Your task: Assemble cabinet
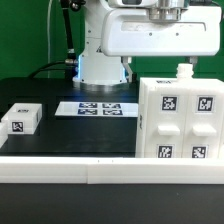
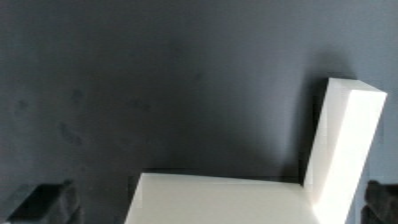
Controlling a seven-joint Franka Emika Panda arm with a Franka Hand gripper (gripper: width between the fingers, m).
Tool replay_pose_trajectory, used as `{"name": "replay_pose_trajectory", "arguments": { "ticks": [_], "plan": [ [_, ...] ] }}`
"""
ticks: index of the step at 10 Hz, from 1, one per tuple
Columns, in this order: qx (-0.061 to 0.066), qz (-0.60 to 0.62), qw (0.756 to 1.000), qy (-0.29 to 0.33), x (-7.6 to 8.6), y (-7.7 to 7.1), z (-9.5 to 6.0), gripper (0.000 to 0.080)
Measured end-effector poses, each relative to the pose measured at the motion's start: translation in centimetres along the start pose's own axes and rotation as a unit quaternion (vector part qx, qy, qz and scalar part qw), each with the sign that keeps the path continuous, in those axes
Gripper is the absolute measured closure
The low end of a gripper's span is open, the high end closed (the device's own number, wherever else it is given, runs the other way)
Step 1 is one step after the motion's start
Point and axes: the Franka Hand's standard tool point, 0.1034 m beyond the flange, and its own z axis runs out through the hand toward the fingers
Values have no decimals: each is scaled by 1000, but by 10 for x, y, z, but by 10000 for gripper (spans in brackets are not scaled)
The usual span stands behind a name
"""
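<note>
The cabinet (image 1: 180, 120) is a large white box with several black-and-white tags. It stands on the black table at the exterior view's right. My gripper (image 1: 181, 64) hangs just above its top edge. In the wrist view my gripper (image 2: 214, 206) is open. Its dark fingers (image 2: 43, 202) sit wide apart at the frame's two sides. A flat white face of the cabinet (image 2: 214, 195) and an upright white wall (image 2: 352, 140) lie between them. The fingers are not closed on it. A small white tagged panel (image 1: 22, 118) lies at the exterior view's left.
The marker board (image 1: 95, 107) lies flat in front of the white robot base (image 1: 100, 55). A white rail (image 1: 100, 172) runs along the table's near edge. A green wall stands behind.
</note>
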Motion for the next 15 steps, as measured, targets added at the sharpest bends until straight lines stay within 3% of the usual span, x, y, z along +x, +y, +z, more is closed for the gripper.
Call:
{"name": "replay_pose_trajectory", "arguments": {
  "ticks": [3, 7, 9, 12, 15],
  "plan": [
    [-1, -4, 1000, 0, -4, 6, 2, 2],
    [-16, 7, 1000, -7, -34, 83, 21, 2],
    [-18, 4, 1000, -7, -34, 92, 20, 2],
    [-22, -9, 1000, -9, -39, 119, 20, 2],
    [-25, -42, 999, -14, -64, 176, 28, 2]
  ]
}}
